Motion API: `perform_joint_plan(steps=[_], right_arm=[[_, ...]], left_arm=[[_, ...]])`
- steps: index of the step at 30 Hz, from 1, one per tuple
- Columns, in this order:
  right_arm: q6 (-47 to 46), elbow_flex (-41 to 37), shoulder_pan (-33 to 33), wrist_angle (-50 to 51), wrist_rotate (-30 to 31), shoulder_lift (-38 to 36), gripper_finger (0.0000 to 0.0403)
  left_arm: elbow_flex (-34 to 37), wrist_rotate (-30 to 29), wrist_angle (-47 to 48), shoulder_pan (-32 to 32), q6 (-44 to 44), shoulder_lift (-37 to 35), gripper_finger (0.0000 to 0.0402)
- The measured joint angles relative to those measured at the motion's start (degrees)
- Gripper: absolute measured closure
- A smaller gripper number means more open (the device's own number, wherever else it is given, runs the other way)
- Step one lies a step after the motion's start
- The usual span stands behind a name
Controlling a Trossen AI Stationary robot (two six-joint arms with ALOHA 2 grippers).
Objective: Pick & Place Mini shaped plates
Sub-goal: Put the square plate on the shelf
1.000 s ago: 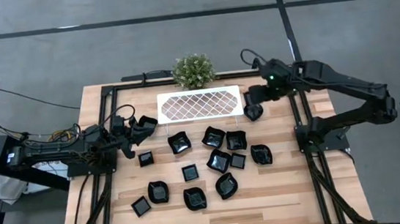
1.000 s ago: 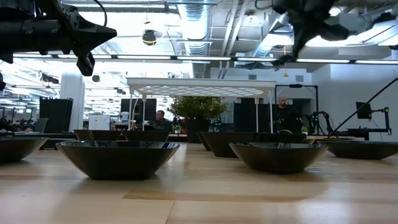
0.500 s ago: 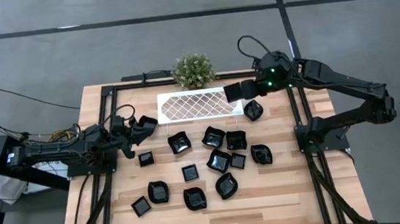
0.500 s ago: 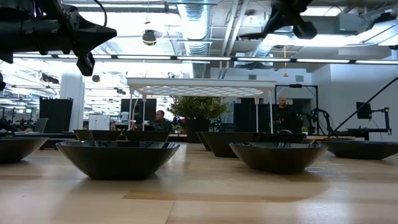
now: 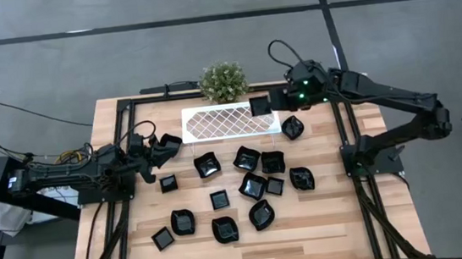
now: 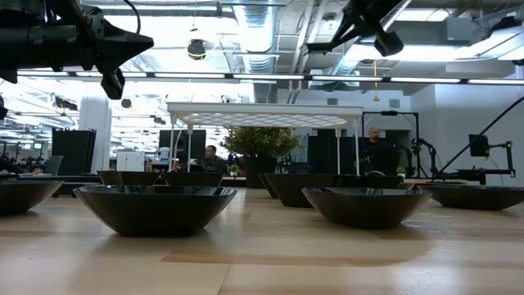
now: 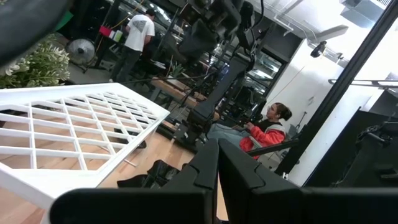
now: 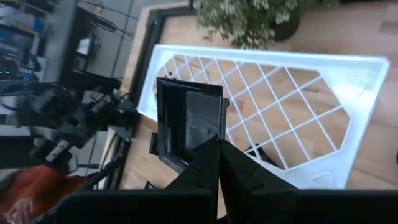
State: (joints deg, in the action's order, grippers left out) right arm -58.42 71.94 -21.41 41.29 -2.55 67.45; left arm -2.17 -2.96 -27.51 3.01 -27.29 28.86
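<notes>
A square mini plate [image 8: 189, 127] is held clamped in the right gripper [image 5: 268, 105], above the right end of the white lattice tray [image 5: 228, 119]. The remaining black plates [image 5: 252, 184] are scattered on the wooden table [image 5: 333, 222]. The left gripper [image 5: 163, 149] is closed empty at the table's left edge.

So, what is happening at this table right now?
The right gripper holds a small square glossy black plate by its edge, above the right end of the white lattice-patterned rectangular tray. The left gripper is shut and holds nothing, beside the tray's left end. More small black plates lie scattered on the wooden table, and a small green potted plant stands behind the tray.
</notes>
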Motion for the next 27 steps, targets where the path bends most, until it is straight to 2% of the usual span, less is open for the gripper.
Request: perform_joint_plan(steps=[7,23,27], right_arm=[[-1.1,0.0,0.9,-2.9,0.0,5.6,0.0403],[-2.4,0.0,0.8,-23.0,-2.1,19.3,0.0403],[-3.8,0.0,1.2,-24.6,-2.4,22.1,0.0403]], left_arm=[[0.0,0.0,0.0,0.0,0.0,0.0,0.0389],[0.0,0.0,0.0,0.0,0.0,0.0,0.0389],[0.0,0.0,0.0,0.0,0.0,0.0,0.0389]])
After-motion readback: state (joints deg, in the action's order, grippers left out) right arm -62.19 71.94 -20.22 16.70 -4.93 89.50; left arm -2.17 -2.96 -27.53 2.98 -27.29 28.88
